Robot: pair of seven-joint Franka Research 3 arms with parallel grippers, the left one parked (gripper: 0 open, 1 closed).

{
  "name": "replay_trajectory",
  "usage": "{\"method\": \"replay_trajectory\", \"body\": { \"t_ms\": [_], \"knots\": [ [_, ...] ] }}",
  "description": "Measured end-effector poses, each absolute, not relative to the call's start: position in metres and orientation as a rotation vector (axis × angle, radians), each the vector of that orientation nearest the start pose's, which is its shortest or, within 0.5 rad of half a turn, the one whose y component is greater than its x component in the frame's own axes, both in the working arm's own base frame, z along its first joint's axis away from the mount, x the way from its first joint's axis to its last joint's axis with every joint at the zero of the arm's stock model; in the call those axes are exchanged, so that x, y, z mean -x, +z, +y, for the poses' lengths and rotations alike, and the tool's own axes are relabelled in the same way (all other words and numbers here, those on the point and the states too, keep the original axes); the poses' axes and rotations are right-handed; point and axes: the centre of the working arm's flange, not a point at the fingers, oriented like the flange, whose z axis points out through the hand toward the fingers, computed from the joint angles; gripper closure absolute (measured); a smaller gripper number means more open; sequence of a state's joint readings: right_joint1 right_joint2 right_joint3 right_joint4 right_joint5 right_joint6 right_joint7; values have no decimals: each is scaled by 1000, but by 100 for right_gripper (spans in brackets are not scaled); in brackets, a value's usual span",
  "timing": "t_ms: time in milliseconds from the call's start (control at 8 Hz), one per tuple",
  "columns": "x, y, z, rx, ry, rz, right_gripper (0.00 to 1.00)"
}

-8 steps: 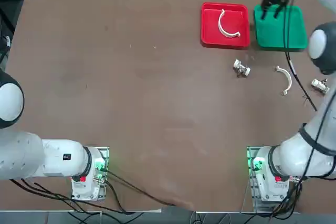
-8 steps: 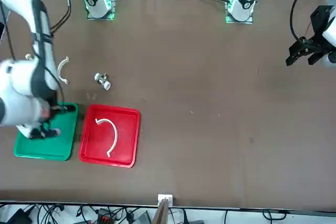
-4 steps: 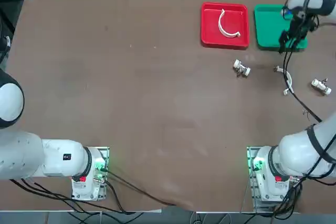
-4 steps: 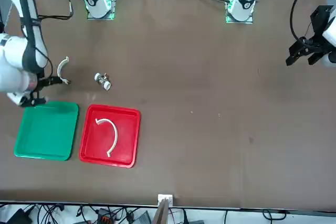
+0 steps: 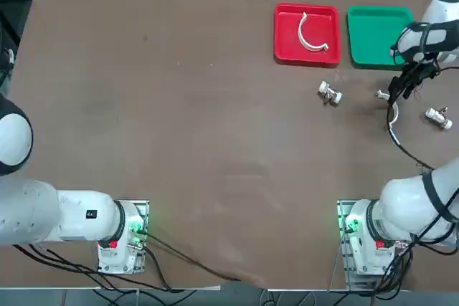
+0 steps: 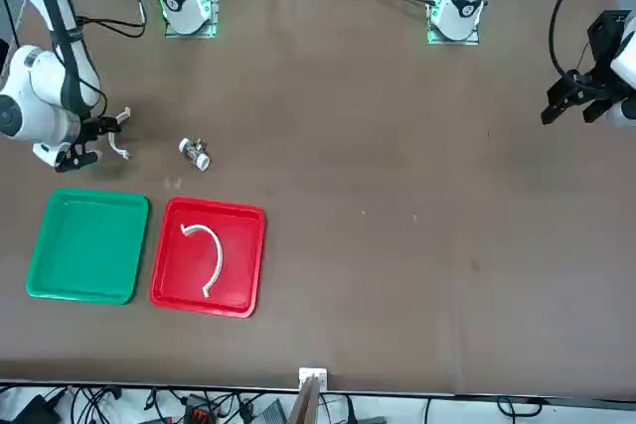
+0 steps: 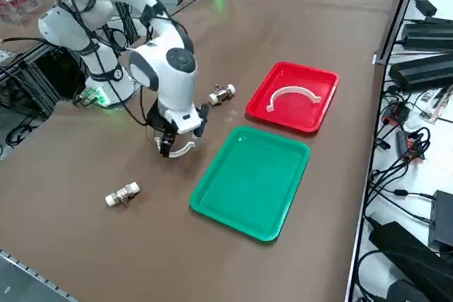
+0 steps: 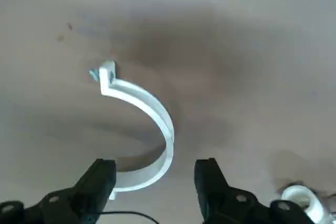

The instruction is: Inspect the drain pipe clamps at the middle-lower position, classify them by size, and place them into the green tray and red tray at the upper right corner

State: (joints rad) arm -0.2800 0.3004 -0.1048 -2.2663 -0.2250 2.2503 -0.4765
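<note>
The right gripper (image 8: 155, 174) hangs just above the table (image 5: 179, 141), directly over the smaller drain pipe clamp (image 8: 142, 129), its two black fingers (image 8: 100, 179) spread apart and holding nothing. One end of the white half-ring lies between the fingertips; the rest of its arc curves away from them, flat on the brown surface. From the right side one gripper finger covers a small part of this clamp (image 7: 180, 149), leaving most of the arc visible beneath it. The larger clamp (image 5: 310, 34) lies inside the red tray (image 5: 285, 54). The green tray (image 5: 376, 37) sits just beside the red one and holds no parts; the gripper is near its edge but not over it. Two small white-and-metal fittings rest on the table: one (image 5: 330, 93) near the red tray, the other (image 5: 437, 116) on the far side of the gripper, toward the table edge. A black cable (image 5: 396, 130) trails from the wrist across the table near the clamp.
</note>
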Motion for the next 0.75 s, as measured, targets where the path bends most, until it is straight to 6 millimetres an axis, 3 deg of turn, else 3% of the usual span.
{"method": "replay_trajectory", "body": {
  "t_ms": [125,250,375,500,750],
  "knots": [
    [-457,197,-197,3093,585,-413,30],
    [-455,188,-196,3087,600,-421,42],
    [-455,181,-195,3086,614,-448,48],
    [-455,177,-195,3093,623,-482,68],
    [-457,178,-196,3099,619,-491,82]
  ]
}}
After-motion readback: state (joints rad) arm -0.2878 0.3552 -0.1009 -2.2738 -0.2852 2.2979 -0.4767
